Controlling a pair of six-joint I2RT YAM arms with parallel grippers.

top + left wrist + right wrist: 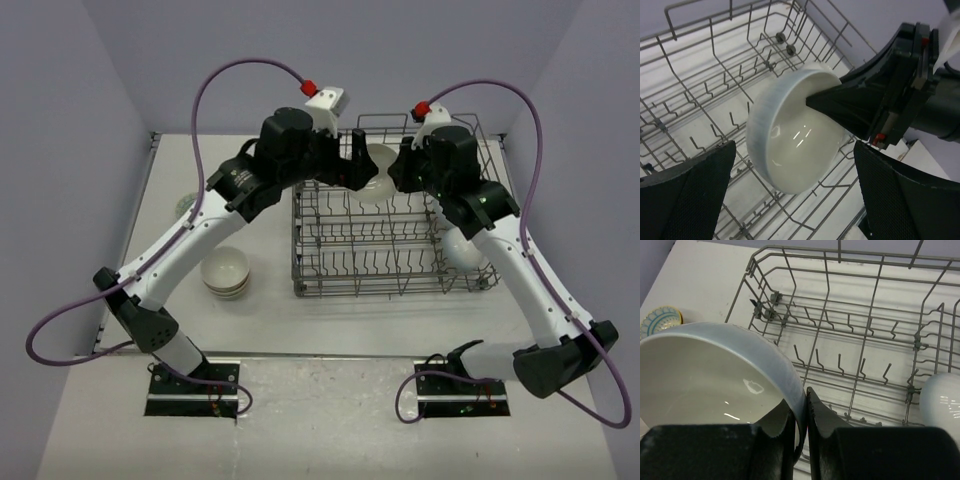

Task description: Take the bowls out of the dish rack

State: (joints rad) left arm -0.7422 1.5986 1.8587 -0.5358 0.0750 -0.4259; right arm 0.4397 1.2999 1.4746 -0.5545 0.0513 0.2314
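My right gripper (806, 395) is shut on the rim of a plain white bowl (715, 375) and holds it tilted above the far part of the grey wire dish rack (840, 340). In the top view this bowl (372, 172) hangs between my right gripper (405, 165) and my left gripper (358, 165). In the left wrist view my left gripper (794, 165) is open, with its jaws wide on either side of the bowl (790, 140) and not touching it. A second white bowl (465, 250) lies in the rack (390, 250) at the right and also shows in the right wrist view (942, 400).
A stack of bowls (226, 272) stands on the table left of the rack. A teal-rimmed bowl (185, 205) sits further left, partly behind my left arm, and shows in the right wrist view (659, 321). Upright tines fill the rack floor.
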